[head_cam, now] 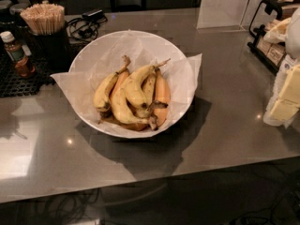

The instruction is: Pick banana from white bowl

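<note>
The white bowl (89, 50) stands at the middle of the grey counter, lined with crinkled white paper whose corners stick out past the rim. Several bananas lie in it. The banana (134, 89) is large, curved and bright yellow. It lies on top of the pile with its long pale stem pointing up and right. An orange-tinted banana (162, 96) lies to its right and shorter yellow ones to its left. My gripper (285, 97) is at the right edge of the view, well right of the bowl and apart from it, with pale yellow fingers.
A dark cup of wooden stir sticks (45, 20), a small brown bottle (15, 53) and a black mat (21, 81) are at the back left. Black cables (86, 27) lie behind the bowl. A black wire rack (269, 41) stands at the back right. The counter's front edge (150, 179) runs below the bowl.
</note>
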You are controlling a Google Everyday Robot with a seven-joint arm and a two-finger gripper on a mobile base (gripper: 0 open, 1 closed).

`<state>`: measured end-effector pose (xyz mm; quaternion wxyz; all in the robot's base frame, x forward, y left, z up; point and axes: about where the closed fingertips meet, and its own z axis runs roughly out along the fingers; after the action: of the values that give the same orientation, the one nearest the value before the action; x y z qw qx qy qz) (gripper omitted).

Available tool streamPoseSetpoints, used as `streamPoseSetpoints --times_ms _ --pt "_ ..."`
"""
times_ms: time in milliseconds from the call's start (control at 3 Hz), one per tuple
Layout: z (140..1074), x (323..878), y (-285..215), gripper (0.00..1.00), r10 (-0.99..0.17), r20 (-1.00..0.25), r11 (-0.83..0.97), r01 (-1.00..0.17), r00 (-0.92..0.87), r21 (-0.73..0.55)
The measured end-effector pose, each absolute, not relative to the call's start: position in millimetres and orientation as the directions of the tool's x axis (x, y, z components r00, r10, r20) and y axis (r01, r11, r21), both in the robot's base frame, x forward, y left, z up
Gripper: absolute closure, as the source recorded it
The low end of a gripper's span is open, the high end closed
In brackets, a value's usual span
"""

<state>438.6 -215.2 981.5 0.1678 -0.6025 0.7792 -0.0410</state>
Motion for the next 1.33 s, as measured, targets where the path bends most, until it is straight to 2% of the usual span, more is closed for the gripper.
streamPoseSetpoints --times_ms 667,1333 --pt "986 442 -200 0.0 -0.967 -0.207 0.206 -0.938 -0.151 -0.278" --pt "1006 463 -101 0.0 -0.953 -0.181 -0.185 -0.941 0.242 -0.282"
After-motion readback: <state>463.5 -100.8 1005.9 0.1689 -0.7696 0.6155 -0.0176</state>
